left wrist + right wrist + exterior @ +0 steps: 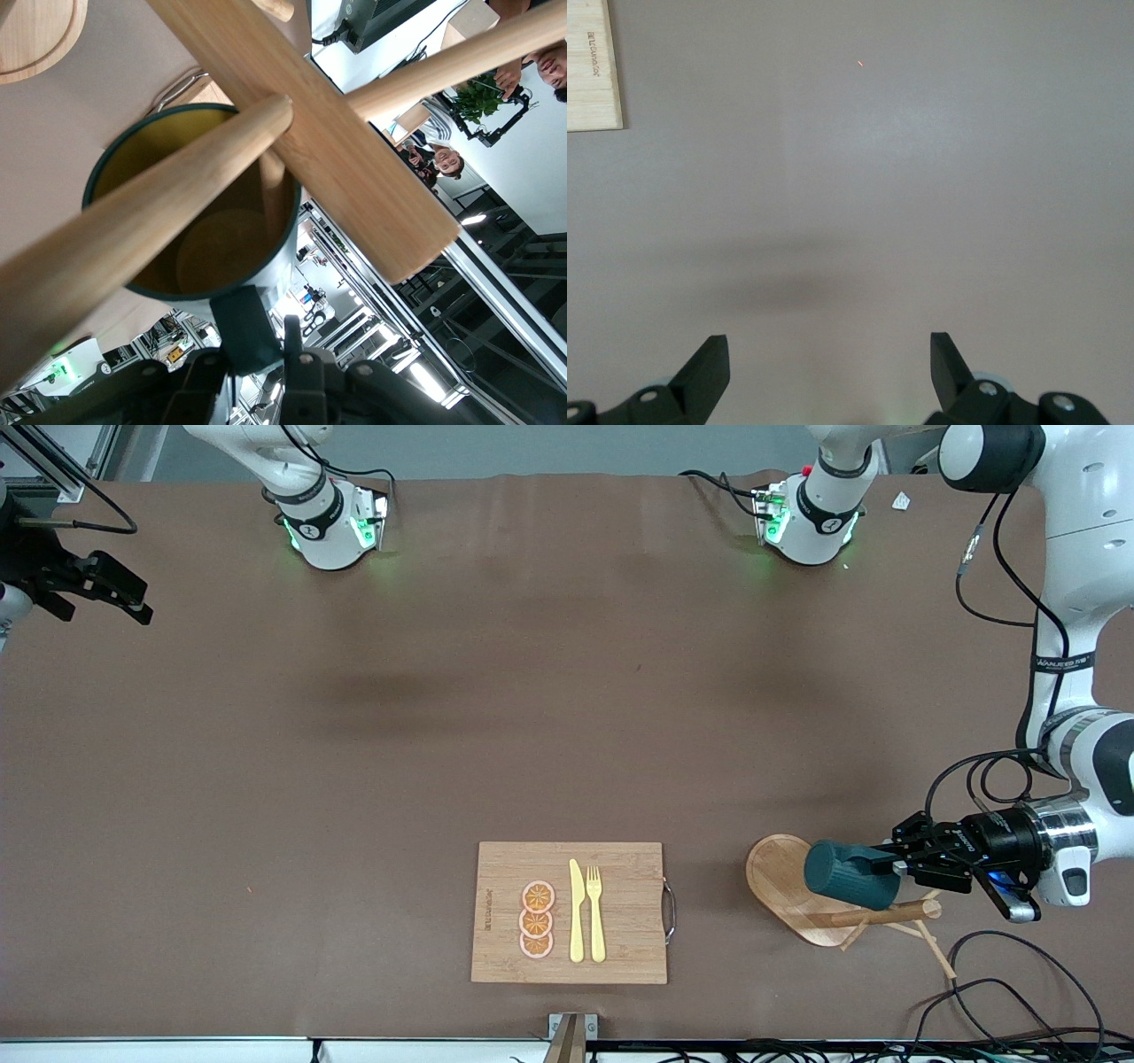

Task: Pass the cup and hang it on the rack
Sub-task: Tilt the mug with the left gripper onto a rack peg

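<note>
The dark teal cup (846, 875) hangs on its side in the air over the wooden rack (788, 886), beside its pole. My left gripper (890, 864) is shut on the cup's handle. The left wrist view looks into the cup (213, 257) and its yellowish inside, with the left gripper (266, 345) clamped on the dark handle. The rack's thick pole (354, 142) runs close by the cup. One peg (151, 221) lies across the cup's mouth. My right gripper (97, 589) waits open above the right arm's end of the table, and the right gripper (830, 354) holds nothing.
A bamboo cutting board (620, 877) lies near the front edge with three orange slices (537, 919), a yellow knife (576, 911) and a fork (595, 912). Black cables (1019, 992) trail on the table near the rack. The board's corner (592, 62) shows in the right wrist view.
</note>
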Controlling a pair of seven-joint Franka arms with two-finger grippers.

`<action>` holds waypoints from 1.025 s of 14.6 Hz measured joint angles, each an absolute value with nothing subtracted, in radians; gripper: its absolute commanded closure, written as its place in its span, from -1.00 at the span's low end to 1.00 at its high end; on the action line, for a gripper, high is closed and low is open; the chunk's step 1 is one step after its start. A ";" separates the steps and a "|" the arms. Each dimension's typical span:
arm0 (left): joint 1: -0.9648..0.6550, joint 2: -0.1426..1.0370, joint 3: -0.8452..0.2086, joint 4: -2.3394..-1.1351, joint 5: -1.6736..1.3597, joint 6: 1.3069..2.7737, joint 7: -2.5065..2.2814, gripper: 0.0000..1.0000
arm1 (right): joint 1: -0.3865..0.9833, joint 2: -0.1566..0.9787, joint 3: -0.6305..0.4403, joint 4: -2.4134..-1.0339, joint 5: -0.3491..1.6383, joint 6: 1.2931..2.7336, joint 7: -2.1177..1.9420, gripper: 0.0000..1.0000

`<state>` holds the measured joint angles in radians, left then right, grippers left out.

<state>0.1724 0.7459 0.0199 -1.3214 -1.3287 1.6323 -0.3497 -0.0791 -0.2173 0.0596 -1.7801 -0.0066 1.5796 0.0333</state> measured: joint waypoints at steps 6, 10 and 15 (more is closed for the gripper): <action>0.179 0.746 0.020 -1.321 -1.329 1.632 -0.314 0.98 | -0.079 -0.217 0.060 -1.780 -0.007 1.580 0.033 -1.00; 0.183 0.747 0.020 -1.319 -1.329 1.632 -0.312 0.96 | -0.079 -0.217 0.060 -1.780 -0.007 1.580 0.033 -1.00; 0.184 0.747 0.020 -1.318 -1.329 1.632 -0.312 0.85 | -0.079 -0.217 0.060 -1.779 -0.007 1.580 0.033 -1.00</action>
